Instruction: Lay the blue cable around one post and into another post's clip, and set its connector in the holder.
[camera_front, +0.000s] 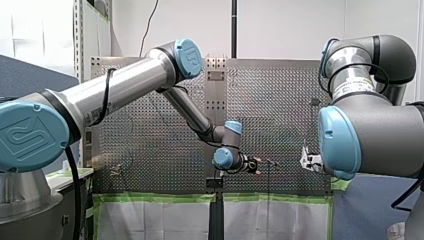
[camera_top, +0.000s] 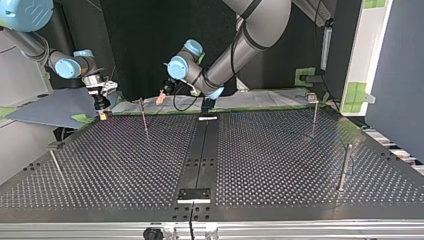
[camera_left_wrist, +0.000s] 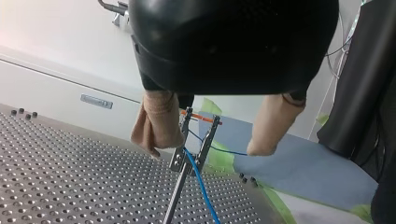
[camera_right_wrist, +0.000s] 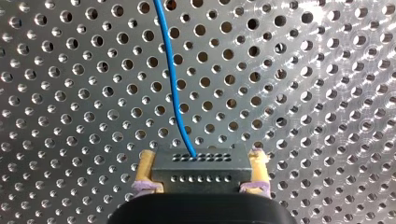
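Right up close, the black connector (camera_right_wrist: 201, 173) is pinched tight between my right hand's (camera_right_wrist: 202, 163) yellow pads (camera_right_wrist: 145, 164), above the perforated surface (camera_right_wrist: 327, 93) — blue cable (camera_right_wrist: 170, 70) trailing out ahead of it. Over at my left hand (camera_left_wrist: 201, 149), beige pads (camera_left_wrist: 156, 126) are spread wide either side of a post's clip (camera_left_wrist: 179, 158) — cable threading through its fork.

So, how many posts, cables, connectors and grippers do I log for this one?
Thin upright metal posts: 4
Thin blue cable: 1
Black rectangular connector: 1
Two-finger grippers (left gripper, right gripper): 2
Total: 8
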